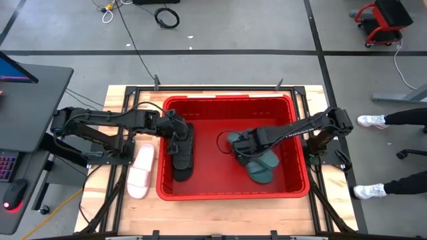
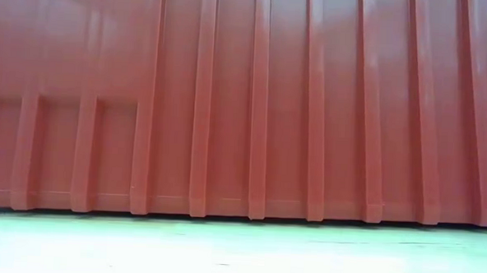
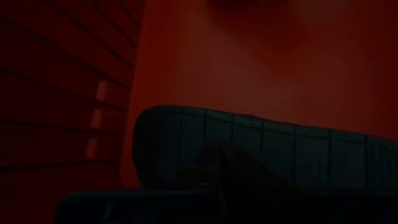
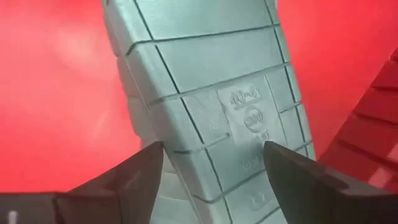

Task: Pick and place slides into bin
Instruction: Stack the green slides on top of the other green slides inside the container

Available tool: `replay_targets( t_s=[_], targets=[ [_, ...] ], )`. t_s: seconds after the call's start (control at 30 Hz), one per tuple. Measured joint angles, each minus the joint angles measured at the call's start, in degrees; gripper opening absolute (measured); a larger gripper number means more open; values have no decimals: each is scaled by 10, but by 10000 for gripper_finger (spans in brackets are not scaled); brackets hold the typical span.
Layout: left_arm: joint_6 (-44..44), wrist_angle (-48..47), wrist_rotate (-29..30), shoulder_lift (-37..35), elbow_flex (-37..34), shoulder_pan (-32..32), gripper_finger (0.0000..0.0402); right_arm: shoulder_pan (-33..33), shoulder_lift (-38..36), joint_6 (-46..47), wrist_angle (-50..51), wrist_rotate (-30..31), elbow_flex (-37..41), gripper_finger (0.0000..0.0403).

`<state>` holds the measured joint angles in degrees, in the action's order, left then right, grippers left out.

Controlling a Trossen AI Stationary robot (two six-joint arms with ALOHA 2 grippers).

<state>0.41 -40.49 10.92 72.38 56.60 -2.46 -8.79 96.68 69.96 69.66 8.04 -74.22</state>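
Note:
The red bin (image 1: 227,100) stands mid-table, and its ribbed wall (image 2: 245,104) fills the low view. Both arms reach into it. My left gripper (image 1: 175,130) is over the far end of the black slides (image 1: 183,160) lying by the bin's left wall. The left wrist view shows a black grid-patterned sole (image 3: 261,149). My right gripper (image 1: 241,145) is open over a dark teal slide (image 1: 261,167) lying on the bin floor, sole up (image 4: 205,81). Its fingers (image 4: 143,171) stand apart over the sole. A pale pink slide (image 1: 141,172) lies on the table left of the bin. My right gripper's open fingers stand over the teal slide's upturned sole (image 4: 186,149), coming from above, one near each long edge. I cannot tell whether they touch it. The slide lies on the bin floor.
A person's feet in white shoes (image 1: 370,121) stand on the floor right of the table. A dark desk with a keyboard (image 1: 10,163) is at the left. The bin's walls rise around both grippers.

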Motion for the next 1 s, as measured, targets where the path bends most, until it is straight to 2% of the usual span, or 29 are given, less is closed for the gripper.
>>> replay_targets(
  t_s=[0.2, 0.4, 0.53, 0.7, 0.87, 1.0],
  targets=[
    [-13, -1, 0, 0, 0, 1, 10, 17, -1, -18, -48, -42, 18, 285],
    [-17, -2, 0, 0, 0, 1, 23, 25, -4, -55, -50, -54, 18, 337],
    [-17, -2, 0, 0, 0, 1, 13, 32, -3, -104, -55, -53, -1, 374],
    [-17, -2, 0, 0, 0, 1, 6, 46, -3, -169, -74, -52, -26, 397],
    [-27, -2, 0, 0, 0, 0, 19, 72, -3, -283, -151, -28, -32, 396],
    [-28, 3, 0, 0, 0, 1, 25, 83, -3, -500, -256, -15, -24, 392]
  ],
)
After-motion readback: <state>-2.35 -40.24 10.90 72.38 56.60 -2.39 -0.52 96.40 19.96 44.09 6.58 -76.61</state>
